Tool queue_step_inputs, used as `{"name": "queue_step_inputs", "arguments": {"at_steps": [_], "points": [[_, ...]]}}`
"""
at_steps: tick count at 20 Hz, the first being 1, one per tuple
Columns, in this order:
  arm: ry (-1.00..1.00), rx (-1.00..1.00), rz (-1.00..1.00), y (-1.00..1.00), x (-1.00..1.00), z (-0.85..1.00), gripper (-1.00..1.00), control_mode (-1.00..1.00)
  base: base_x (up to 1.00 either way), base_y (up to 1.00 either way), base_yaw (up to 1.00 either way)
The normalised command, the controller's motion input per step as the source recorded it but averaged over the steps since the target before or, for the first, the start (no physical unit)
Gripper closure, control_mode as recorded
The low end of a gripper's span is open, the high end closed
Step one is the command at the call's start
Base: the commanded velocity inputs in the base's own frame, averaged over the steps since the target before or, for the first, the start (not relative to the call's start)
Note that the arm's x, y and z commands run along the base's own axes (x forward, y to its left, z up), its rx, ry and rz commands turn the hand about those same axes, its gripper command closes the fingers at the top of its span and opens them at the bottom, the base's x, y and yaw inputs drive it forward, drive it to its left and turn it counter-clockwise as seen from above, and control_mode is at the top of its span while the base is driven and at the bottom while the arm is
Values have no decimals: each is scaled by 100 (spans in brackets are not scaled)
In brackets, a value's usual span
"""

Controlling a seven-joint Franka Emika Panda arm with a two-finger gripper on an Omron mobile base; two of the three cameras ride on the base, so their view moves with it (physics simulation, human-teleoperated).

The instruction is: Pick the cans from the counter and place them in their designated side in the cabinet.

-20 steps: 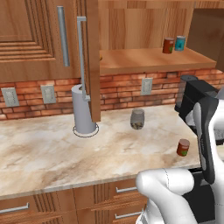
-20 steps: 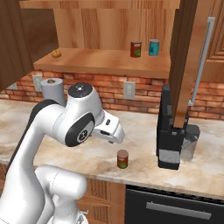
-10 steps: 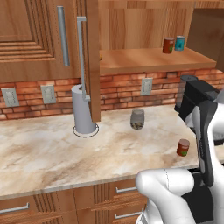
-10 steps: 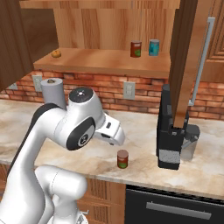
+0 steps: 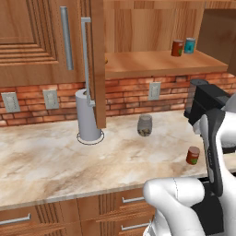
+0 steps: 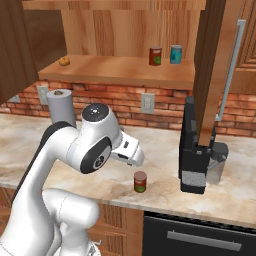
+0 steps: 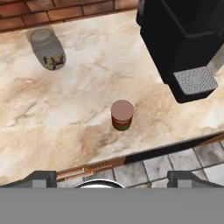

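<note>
One red can (image 7: 122, 115) stands upright on the marbled counter (image 7: 74, 127) near its front edge, also seen as can (image 5: 193, 155) and can (image 6: 140, 181). My gripper (image 7: 112, 179) hovers above and in front of it, open, its fingertips (image 7: 42, 178) far apart with nothing between them. My hand (image 6: 131, 152) hangs just up and left of the can. A second red can (image 5: 177, 47) stands on the open cabinet's shelf (image 5: 152, 63) beside a teal can (image 5: 189, 45).
A glass jar (image 7: 46, 49) stands near the brick wall. A black coffee machine (image 7: 183, 39) sits close to the can's right. A paper towel roll (image 5: 88, 115) stands left, under the open cabinet door (image 5: 97, 60). A small orange thing (image 6: 64, 61) lies on the shelf's left.
The arm has sunk slightly toward the counter. The gripper has stayed open and the cans have not moved.
</note>
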Motion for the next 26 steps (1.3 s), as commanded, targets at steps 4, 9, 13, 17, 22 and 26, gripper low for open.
{"name": "queue_step_inputs", "arguments": {"at_steps": [4, 9, 13, 17, 22, 26], "points": [[0, -1, -1, -5, 16, -7, -100, -100, 0, 0, 0], [0, -1, -2, -4, 11, -11, -100, -100, 0, 0, 0], [0, 0, -2, -4, 8, -17, -100, -100, 0, 0, 0], [0, 0, 0, -4, 7, -25, -100, -100, 0, 0, 0], [0, 0, 0, -4, 8, -21, -100, -100, 0, 0, 0], [0, 0, 0, -7, 7, -19, -100, -100, 0, 0, 0]]}}
